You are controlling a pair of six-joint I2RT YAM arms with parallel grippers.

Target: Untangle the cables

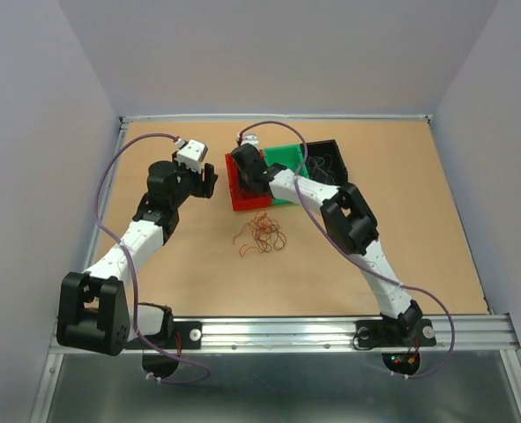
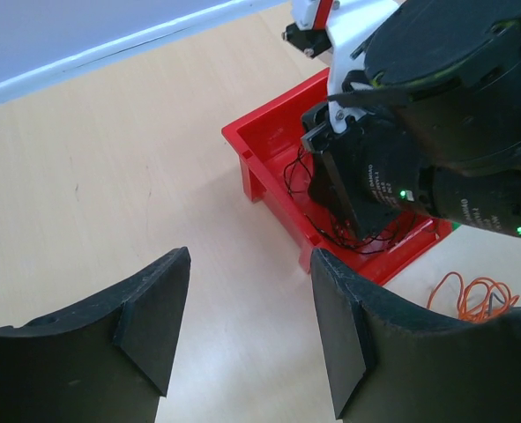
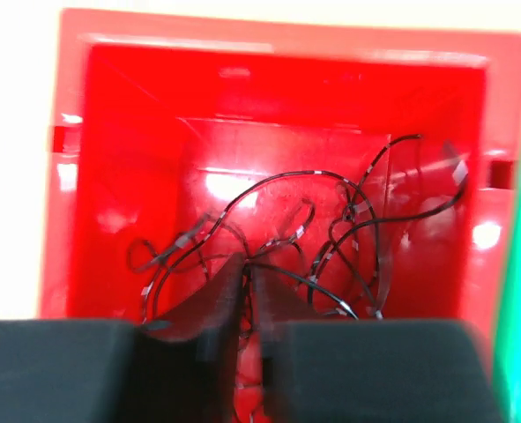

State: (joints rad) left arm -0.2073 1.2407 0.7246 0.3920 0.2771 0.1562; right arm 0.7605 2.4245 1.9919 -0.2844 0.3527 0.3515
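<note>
A loose tangle of red-orange and brown cables (image 1: 260, 236) lies on the table in front of the bins; its orange loops also show in the left wrist view (image 2: 476, 295). Thin black cables (image 3: 331, 229) lie in the red bin (image 1: 239, 201). My right gripper (image 3: 247, 269) is down inside the red bin (image 3: 278, 88), its jaws shut on a black cable. My left gripper (image 2: 247, 308) is open and empty, high over bare table just left of the red bin (image 2: 269, 150). In the top view it (image 1: 207, 181) is beside the right gripper (image 1: 247, 172).
A green bin (image 1: 288, 159) and a black bin (image 1: 329, 159) stand right of the red one at the back middle. The right arm's wrist (image 2: 436, 132) fills the upper right of the left wrist view, over the red bin. Grey walls enclose the table.
</note>
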